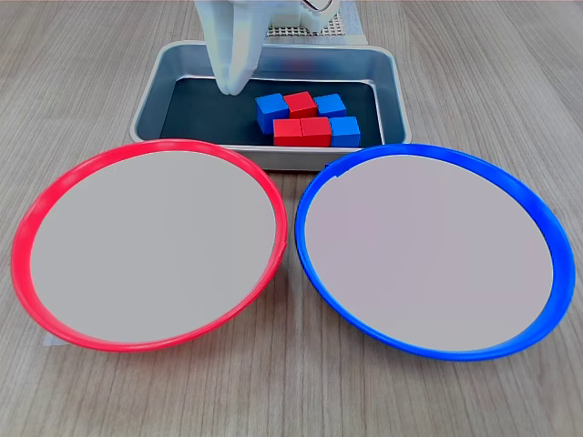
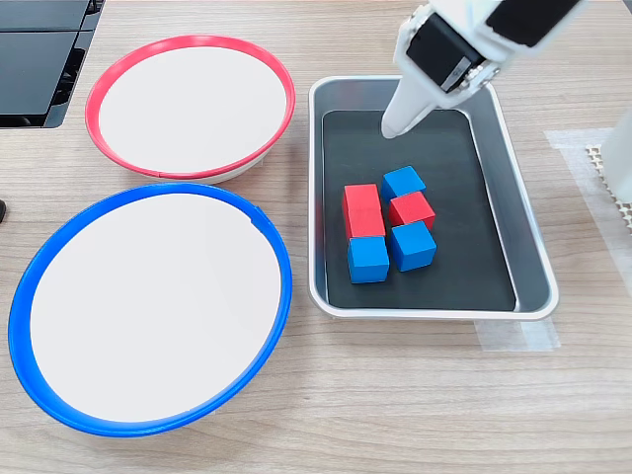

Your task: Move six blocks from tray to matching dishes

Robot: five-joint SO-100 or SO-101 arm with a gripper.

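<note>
Gripper (image 2: 393, 126) angled down over tray (image 2: 525, 247), apart from blocks (image 2: 387, 235); fingers seemingly together, nothing held.

No text, label, brand, number or sign can be read in either exterior view. The blocks (image 1: 307, 118), the tray (image 1: 150, 96), the red-rimmed dish (image 1: 36, 218) and the blue-rimmed dish (image 1: 537, 218) are all seen to be unmarked, and nothing is printed on the wooden desk (image 1: 82, 82) or on the white arm.
</note>
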